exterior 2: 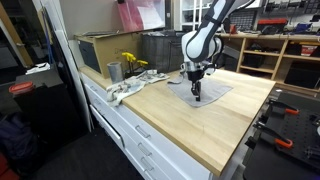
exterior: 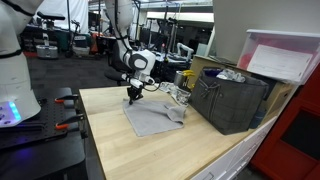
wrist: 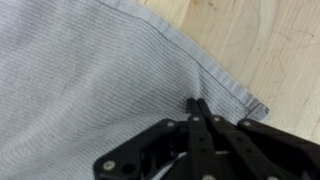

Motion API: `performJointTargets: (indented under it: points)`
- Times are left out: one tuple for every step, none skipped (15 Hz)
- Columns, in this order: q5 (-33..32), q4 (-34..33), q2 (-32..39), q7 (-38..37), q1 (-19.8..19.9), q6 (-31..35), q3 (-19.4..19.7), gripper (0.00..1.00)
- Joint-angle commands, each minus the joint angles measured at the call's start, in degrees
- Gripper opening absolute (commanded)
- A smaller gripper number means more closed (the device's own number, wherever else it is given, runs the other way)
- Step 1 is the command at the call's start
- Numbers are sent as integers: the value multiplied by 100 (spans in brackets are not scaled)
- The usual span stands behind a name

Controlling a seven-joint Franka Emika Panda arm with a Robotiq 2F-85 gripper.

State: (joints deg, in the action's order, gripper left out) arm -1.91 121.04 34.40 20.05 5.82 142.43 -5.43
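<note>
The black 2-finger Robotiq gripper (wrist: 195, 104), entering the wrist view from 6 o'clock, stands closed, its tips pinching a flat grey woven cloth (wrist: 90, 70) just inside the hemmed edge (wrist: 215, 72). In an exterior view the cloth lies spread on the pale wooden tabletop (exterior: 130, 155), with a dark grey fabric bag (exterior: 232, 100) at its 3 o'clock. The pinch looks made. Any lift calls for a slow, straight rise so the thin fabric stays between the tips.
</note>
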Motion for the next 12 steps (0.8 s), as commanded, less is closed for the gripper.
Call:
performJointTargets:
  points:
    - [-131, 265, -320, 195, -42, -83, -25, 0]
    - [-83, 325, -409, 379, 23, -158, -121, 0]
    - [65, 375, -479, 618, 135, -241, -281, 0]
    - [103, 422, -555, 761, 154, -277, -361, 0]
    - [245, 456, -624, 994, 241, -345, -524, 0]
    - [333, 478, -681, 1178, 283, -400, -635, 0]
    - [468, 497, -757, 1409, 338, -508, -778, 0]
    - [572, 511, -831, 1598, 365, -613, -884, 0]
    - [635, 523, -907, 1751, 344, -731, -931, 0]
    - [724, 524, -968, 1932, 342, -856, -977, 0]
    - [774, 521, -1029, 2047, 305, -960, -982, 0]
    - [837, 526, -1099, 2203, 286, -1059, -997, 0]
